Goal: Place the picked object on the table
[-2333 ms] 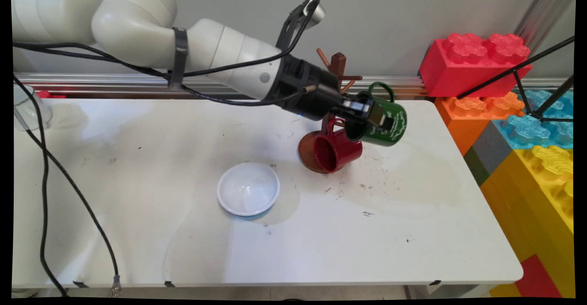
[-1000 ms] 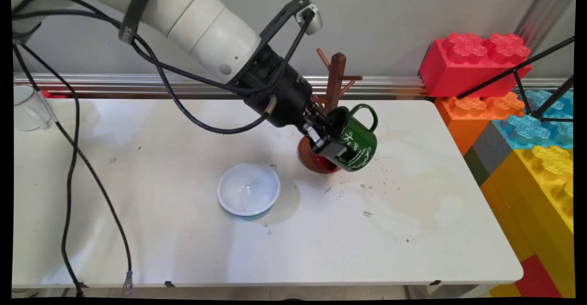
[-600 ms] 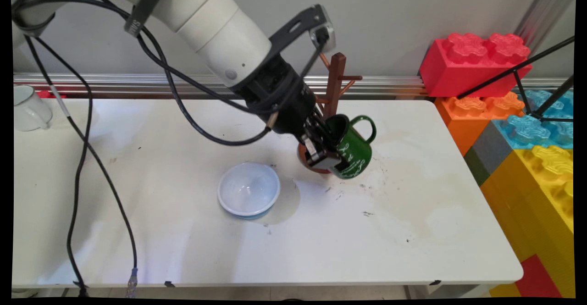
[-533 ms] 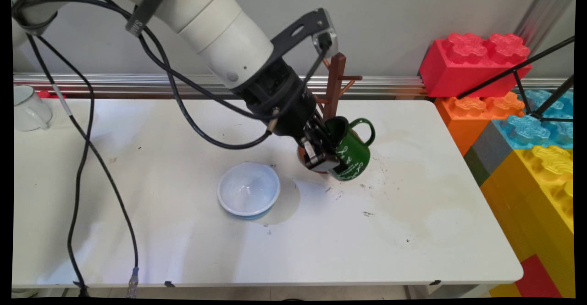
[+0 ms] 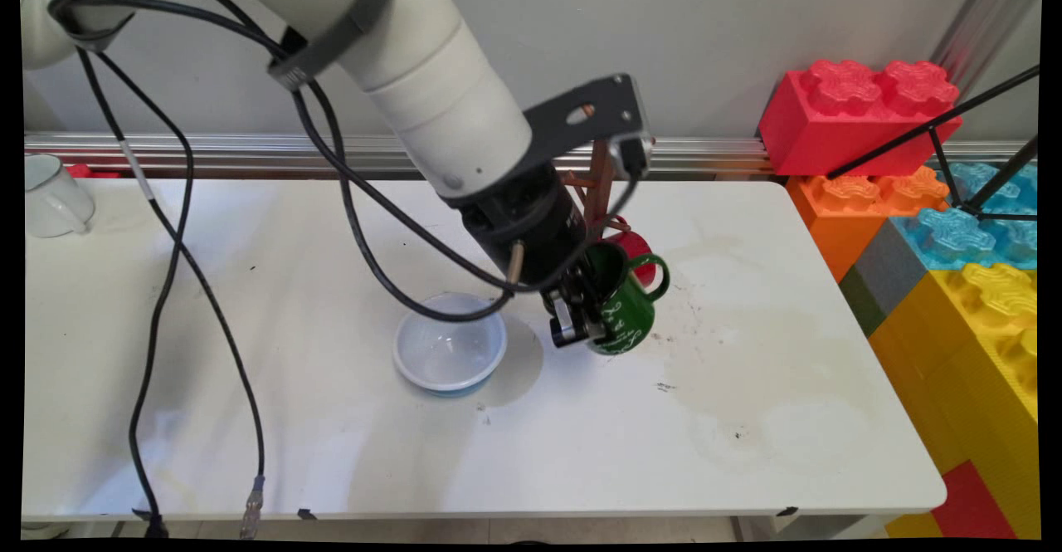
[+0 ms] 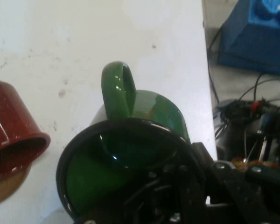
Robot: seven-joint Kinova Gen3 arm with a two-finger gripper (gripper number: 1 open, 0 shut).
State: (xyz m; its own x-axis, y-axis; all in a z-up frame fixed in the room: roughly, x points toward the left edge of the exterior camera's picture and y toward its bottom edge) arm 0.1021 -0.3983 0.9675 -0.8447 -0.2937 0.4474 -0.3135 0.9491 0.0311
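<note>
My gripper (image 5: 581, 317) is shut on the rim of a green mug (image 5: 624, 315) with white lettering, one finger inside and one outside. The mug is almost upright, opening up, its handle (image 5: 655, 274) pointing right and away. Whether it touches the table (image 5: 747, 419), I cannot tell. In the hand view the green mug (image 6: 130, 154) fills the middle, gripper (image 6: 186, 172) on its right rim. Just behind it a red mug (image 5: 635, 245) hangs on the wooden mug tree (image 5: 603, 172). The red mug (image 6: 11, 135) lies at the left of the hand view.
A white bowl (image 5: 449, 351) stands left of the green mug, close to the gripper. A white mug (image 5: 50, 197) sits at the far left edge. Big toy bricks (image 5: 863, 112) are stacked along the table's right side. Black cables (image 5: 166, 286) hang over the left half.
The gripper has carried the green mug down and toward the near side, away from the mug tree, turning it nearly upright. The red mug stays on the tree.
</note>
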